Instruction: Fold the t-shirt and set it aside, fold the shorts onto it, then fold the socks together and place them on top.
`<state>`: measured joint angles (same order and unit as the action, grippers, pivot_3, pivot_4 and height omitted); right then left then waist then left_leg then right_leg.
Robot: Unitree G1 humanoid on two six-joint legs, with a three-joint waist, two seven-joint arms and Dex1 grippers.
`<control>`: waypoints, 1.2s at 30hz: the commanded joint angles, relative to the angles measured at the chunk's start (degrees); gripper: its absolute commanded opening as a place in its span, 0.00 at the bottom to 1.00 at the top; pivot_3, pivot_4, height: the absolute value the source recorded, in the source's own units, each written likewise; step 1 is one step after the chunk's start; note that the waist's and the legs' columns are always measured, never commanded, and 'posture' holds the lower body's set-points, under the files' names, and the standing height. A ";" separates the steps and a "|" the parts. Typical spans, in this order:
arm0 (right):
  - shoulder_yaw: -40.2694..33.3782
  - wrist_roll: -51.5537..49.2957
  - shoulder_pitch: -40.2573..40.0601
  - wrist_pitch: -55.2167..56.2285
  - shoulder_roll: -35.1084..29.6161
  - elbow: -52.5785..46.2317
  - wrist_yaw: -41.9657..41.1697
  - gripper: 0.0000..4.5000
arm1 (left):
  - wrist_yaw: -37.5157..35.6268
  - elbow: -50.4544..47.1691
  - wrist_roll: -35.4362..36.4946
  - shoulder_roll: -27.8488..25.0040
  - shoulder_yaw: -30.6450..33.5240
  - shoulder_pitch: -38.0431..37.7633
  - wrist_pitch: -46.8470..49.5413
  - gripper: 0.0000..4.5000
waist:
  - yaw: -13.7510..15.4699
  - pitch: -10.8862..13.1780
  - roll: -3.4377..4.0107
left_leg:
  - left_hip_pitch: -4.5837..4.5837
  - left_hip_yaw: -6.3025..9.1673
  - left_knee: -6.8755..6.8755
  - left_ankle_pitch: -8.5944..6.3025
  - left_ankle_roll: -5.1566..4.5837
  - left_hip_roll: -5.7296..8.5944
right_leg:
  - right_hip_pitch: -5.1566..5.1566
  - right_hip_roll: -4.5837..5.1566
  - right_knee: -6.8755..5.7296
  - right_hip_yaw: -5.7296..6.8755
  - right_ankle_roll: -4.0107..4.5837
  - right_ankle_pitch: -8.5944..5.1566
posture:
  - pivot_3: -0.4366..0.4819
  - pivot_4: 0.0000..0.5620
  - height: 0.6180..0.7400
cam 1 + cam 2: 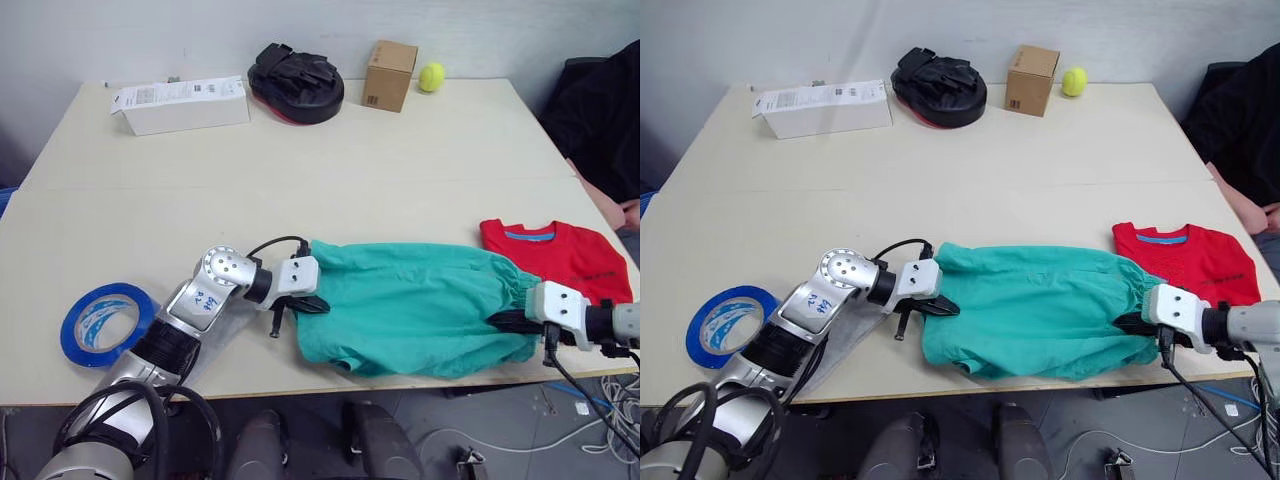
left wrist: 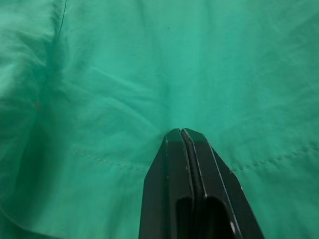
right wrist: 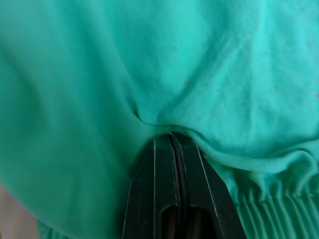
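Left gripper, right gripper: both pinched tight on shorts | t-shirt beside | advice: lift evenly, keep fabric taut.

A lab or test room is suggested. A plain pale tabletop is set against a bare wall, and loose cables are seen on the floor below the right pincer. Odd props are scattered about the tabletop: a cardboard box, a tennis ball, blue tape.
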<state>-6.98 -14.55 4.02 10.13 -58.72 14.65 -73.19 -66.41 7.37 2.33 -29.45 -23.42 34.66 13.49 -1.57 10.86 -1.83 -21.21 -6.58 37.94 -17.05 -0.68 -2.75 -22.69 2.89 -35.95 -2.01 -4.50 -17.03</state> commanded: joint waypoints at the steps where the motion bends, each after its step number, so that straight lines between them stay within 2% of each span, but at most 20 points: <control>1: -3.62 -5.52 -0.40 -4.19 0.77 -6.13 0.16 0.00 | -0.03 0.46 0.06 0.65 0.34 -0.21 -0.70 0.00 | -0.05 0.00 0.01 | 0.01 0.00 -0.01 -0.01 0.01 -0.01 | 0.00 0.00 0.00 0.01 -0.02 0.01 | 0.48 0.27 1.00; 4: -5.14 -7.81 -1.33 -9.01 1.64 -10.90 2.43 0.00 | -0.14 0.82 0.22 0.98 0.60 0.08 -0.83 0.00 | -0.06 0.00 0.03 | 0.03 0.03 -0.06 -0.02 0.05 -0.07 | -0.01 -0.06 -0.02 0.04 -0.06 0.03 | 0.48 0.27 1.00; 7: -10.15 -13.60 -3.18 -19.87 1.95 -16.88 7.07 0.00 | 0.05 0.34 1.68 1.49 2.16 0.38 0.06 0.00 | 0.02 0.01 0.10 | 0.00 0.06 -0.08 -0.01 0.07 -0.07 | -0.04 -0.06 -0.02 0.06 -0.05 0.03 | 0.48 0.27 1.00; 10: -17.60 -20.54 -8.13 -31.87 3.05 -24.65 12.71 0.12 | 0.82 -0.88 4.21 2.44 4.71 0.89 2.10 0.00 | 0.17 0.02 0.11 | -0.08 0.08 -0.10 -0.01 0.07 -0.06 | -0.08 -0.02 0.01 0.07 -0.05 0.03 | 0.48 0.27 1.00; 11: -19.77 -21.99 -10.20 -34.59 3.48 -27.13 13.92 0.20 | 0.91 -1.55 5.38 2.75 5.63 1.07 3.31 0.00 | 0.35 0.02 0.11 | -0.11 0.11 -0.12 -0.01 0.07 -0.06 | -0.09 0.00 0.04 0.10 -0.05 0.03 | 0.48 0.27 1.00; 13: -24.84 -25.47 -15.23 -40.26 5.38 -32.56 17.25 0.35 | 0.99 -4.41 9.94 3.74 8.79 1.79 8.05 0.09 | 0.54 0.02 0.11 | -0.14 0.22 -0.19 -0.03 0.10 -0.06 | -0.09 0.00 0.09 0.18 -0.02 0.01 | 0.48 0.27 1.00; 16: -31.53 -31.20 -23.32 -48.19 9.86 -40.84 22.98 0.58 | 0.32 -9.78 16.59 4.05 12.78 2.77 14.43 0.27 | 0.89 0.01 0.12 | -0.23 0.28 -0.34 -0.03 0.12 -0.06 | -0.15 -0.02 0.18 0.25 -0.03 -0.02 | 0.48 0.27 1.00; 19: -35.06 -35.32 -28.95 -53.13 13.65 -46.47 27.63 0.82 | 0.86 -12.63 19.37 3.95 14.33 3.78 17.23 0.48 | 1.12 -0.01 0.16 | -0.21 0.26 -0.55 0.00 0.17 -0.04 | -0.16 -0.06 0.30 0.23 -0.05 -0.04 | 0.48 0.27 1.00; 20: -35.92 -36.61 -30.66 -54.61 14.93 -47.93 29.16 0.87 | 1.12 -13.11 19.67 3.98 14.52 4.18 17.47 0.52 | 1.12 -0.02 0.17 | -0.19 0.22 -0.56 0.00 0.17 -0.03 | -0.16 -0.09 0.32 0.19 -0.06 -0.04 | 0.48 0.27 1.00; 21: -36.69 -37.96 -32.70 -55.91 16.37 -49.50 30.68 0.96 | 1.43 -13.42 19.92 4.07 14.69 4.60 17.47 0.61 | 1.14 -0.02 0.18 | -0.18 0.18 -0.62 0.01 0.17 -0.02 | -0.16 -0.10 0.33 0.15 -0.06 -0.04 | 0.48 0.27 1.00; 22: -37.56 -39.88 -34.76 -57.39 17.98 -50.92 32.34 1.00 | 1.82 -13.63 20.05 4.23 14.85 4.96 17.36 0.67 | 1.17 -0.02 0.18 | -0.14 0.17 -0.63 0.02 0.18 -0.03 | -0.15 -0.13 0.34 0.14 -0.06 -0.04 | 0.48 0.27 1.00; 26: -40.33 -47.43 -39.82 -61.34 22.42 -53.56 38.68 1.00 | 2.88 -14.36 20.53 4.58 14.56 5.35 17.31 0.96 | 1.20 -0.02 0.18 | -0.11 0.19 -0.70 0.05 0.22 -0.05 | -0.15 -0.21 0.35 0.12 -0.05 -0.04 | 0.48 0.27 1.00; 27: -40.75 -49.23 -41.18 -61.85 23.25 -54.27 39.86 1.00 | 3.08 -14.87 20.84 4.62 14.44 5.12 17.50 0.99 | 1.12 -0.02 0.18 | -0.12 0.18 -0.71 0.05 0.22 -0.05 | -0.15 -0.21 0.37 0.11 -0.05 -0.05 | 0.48 0.27 1.00; 31: -42.25 -59.48 -46.38 -64.31 24.77 -54.98 45.02 1.00 | 3.40 -17.86 21.33 4.30 13.25 3.82 17.86 0.99 | 1.14 -0.02 0.18 | -0.13 0.15 -0.80 0.05 0.21 -0.05 | -0.15 -0.20 0.46 0.07 -0.04 -0.05 | 0.48 0.27 1.00; 36: -41.25 -69.65 -49.66 -65.91 23.47 -51.85 50.63 1.00 | 3.85 -20.05 21.67 3.55 12.96 2.79 18.95 0.99 | 1.10 -0.02 0.18 | -0.16 0.16 -0.91 0.04 0.22 -0.07 | -0.18 -0.20 0.55 0.07 0.05 -0.10 | 0.48 0.27 1.00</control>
<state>-47.68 -80.22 -44.64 -55.46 -34.43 -37.96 -24.40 -62.72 -10.34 22.92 -25.44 -10.52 37.46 32.33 -0.47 10.84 -1.65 -21.38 -6.41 37.03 -17.01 -0.46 -2.82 -22.89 2.69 -35.40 -1.94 -4.41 -17.15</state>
